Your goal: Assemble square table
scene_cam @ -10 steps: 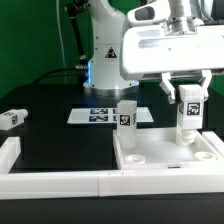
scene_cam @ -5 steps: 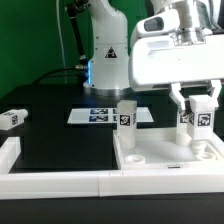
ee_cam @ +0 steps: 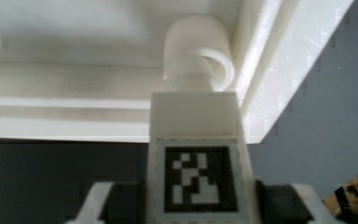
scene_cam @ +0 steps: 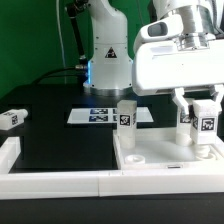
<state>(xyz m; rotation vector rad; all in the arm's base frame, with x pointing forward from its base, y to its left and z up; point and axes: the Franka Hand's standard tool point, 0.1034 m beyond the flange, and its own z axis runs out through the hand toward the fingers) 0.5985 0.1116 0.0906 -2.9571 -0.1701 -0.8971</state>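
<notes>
Square table, in loose parts, all white plastic.

Slab (scene_cam: 168, 152): flat square with a raised rim. It lies on the black table (scene_cam: 60, 145) at the exterior view's right, just inside the near border rail (scene_cam: 50, 182). Count: one.

Legs: short blocky posts with black-and-white square tags on their faces. Count in the exterior view: four.
- Standing legs (scene_cam: 126, 116): upright on the slab at its two far corners, the left one with a tag facing the camera.
- Held leg (scene_cam: 206, 125): upright over the slab's near corner toward the exterior view's right, one tagged face showing. Its lower end is down at the slab surface inside the rim. Cannot tell whether it sits in a hole.
- Loose leg (scene_cam: 12, 118): lying on its side on the black table at the exterior view's far left, well apart from the slab.

Gripper (scene_cam: 205, 112): clenched on the held leg, one finger on each side of the post. In the wrist view the fingers (ee_cam: 105, 208) flank the tagged face of the held leg (ee_cam: 197, 130), which runs out toward the slab (ee_cam: 87, 90) and ends close beside its rim.

Marker board (scene_cam: 100, 115): flat on the table behind the left standing leg, which partly hides it. Count: one.

Arm (scene_cam: 105, 45): one, with its base behind the marker board
</notes>
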